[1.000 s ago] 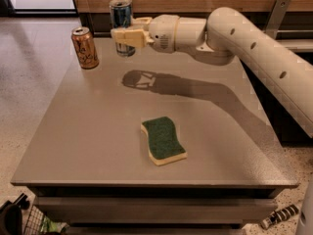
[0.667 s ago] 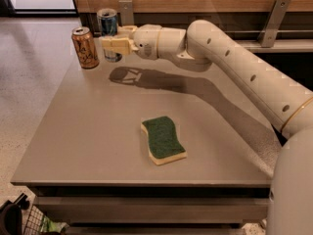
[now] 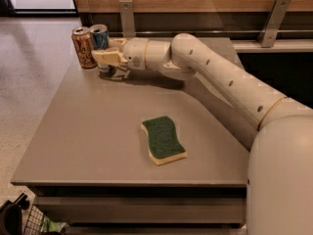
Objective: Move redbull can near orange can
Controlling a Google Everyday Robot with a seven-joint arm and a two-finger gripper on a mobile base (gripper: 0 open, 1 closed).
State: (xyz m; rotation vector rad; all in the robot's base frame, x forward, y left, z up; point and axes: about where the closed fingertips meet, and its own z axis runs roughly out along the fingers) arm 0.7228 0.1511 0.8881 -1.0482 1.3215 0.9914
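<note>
The orange can [image 3: 83, 47] stands upright at the table's far left corner. The redbull can [image 3: 100, 37] stands right beside it on its right, blue and silver, its lower half hidden behind my gripper. My gripper [image 3: 105, 58] reaches in from the right and is shut on the redbull can's lower body, low at the table top. The two cans look almost touching.
A green-and-yellow sponge [image 3: 163, 139] lies in the middle of the grey table [image 3: 78, 131]. My white arm [image 3: 220, 77] crosses the table's right side. A wooden wall with metal brackets [image 3: 126, 16] runs behind. The floor drops off to the left.
My gripper has carried the redbull can left and down, from the back middle of the table to right beside the orange can.
</note>
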